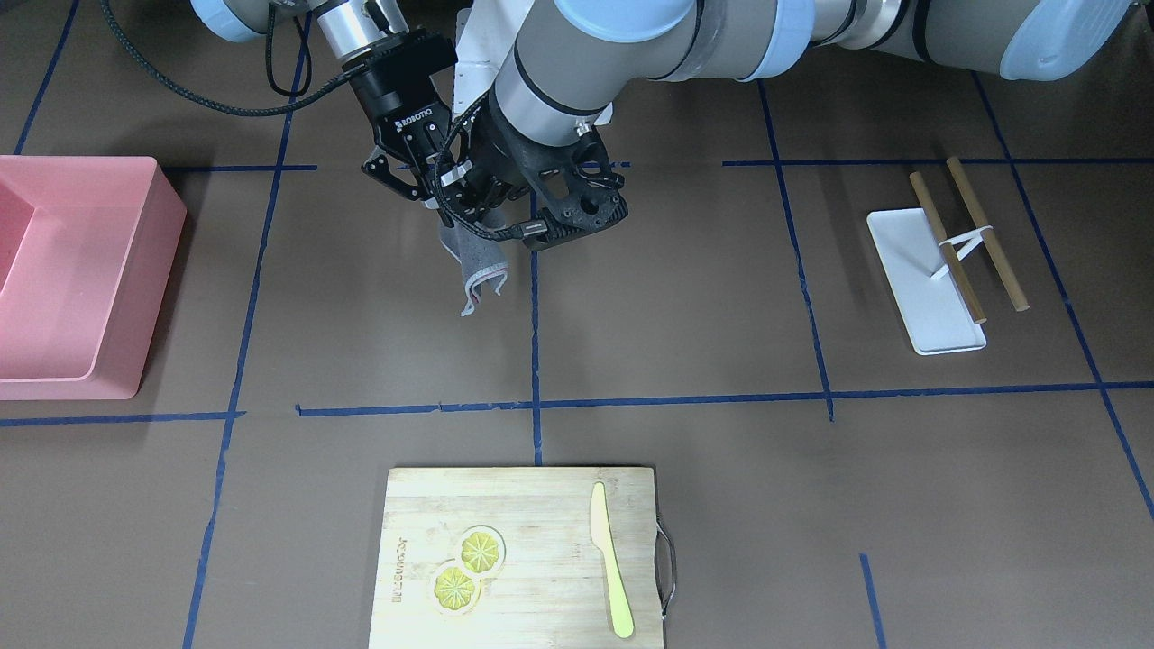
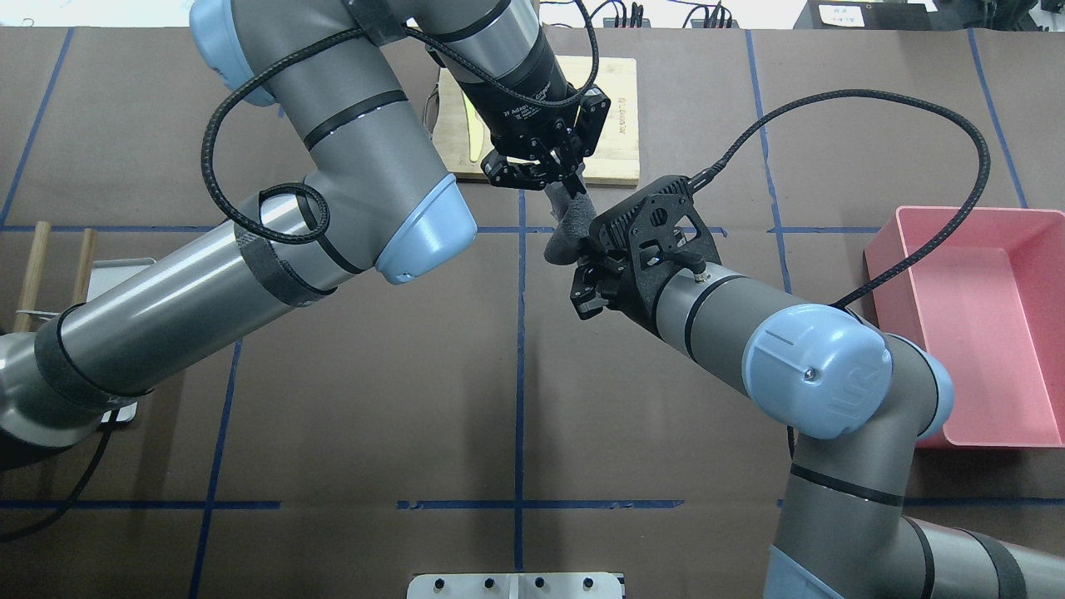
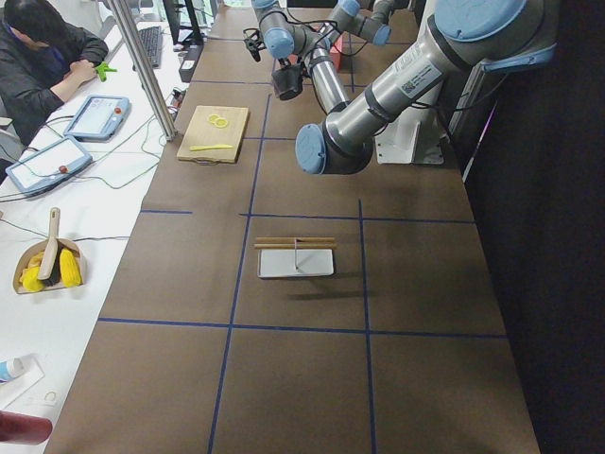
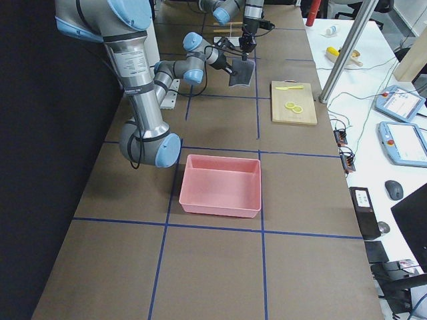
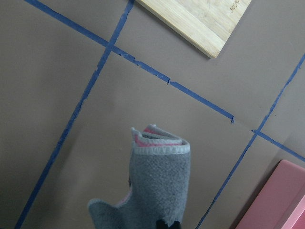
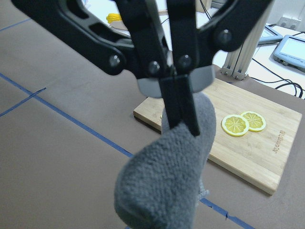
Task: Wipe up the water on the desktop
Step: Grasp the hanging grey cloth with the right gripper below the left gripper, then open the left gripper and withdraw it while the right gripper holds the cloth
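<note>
The cloth is held in the air over the middle of the counter. It is pinched at its top end by the left tool, whose fingers are pressed together on it. The rest hangs folded and limp, apparently clear of the surface. The right tool is set just beside the hanging end, its fingers seemingly apart with nothing seen between them. No water can be made out on the counter.

The cloth is judged light, soft and floppy, with a fuzzy nap unlikely to slip. For wiping, a bunched hold would be wanted so that a broad fold can be pressed flat.

Open room is found all round the centre square. The board lies toward the far edge, the bin on the robot's right and the tray on its left, all well apart from the cloth. Only the closeness of the two arms need be minded.
</note>
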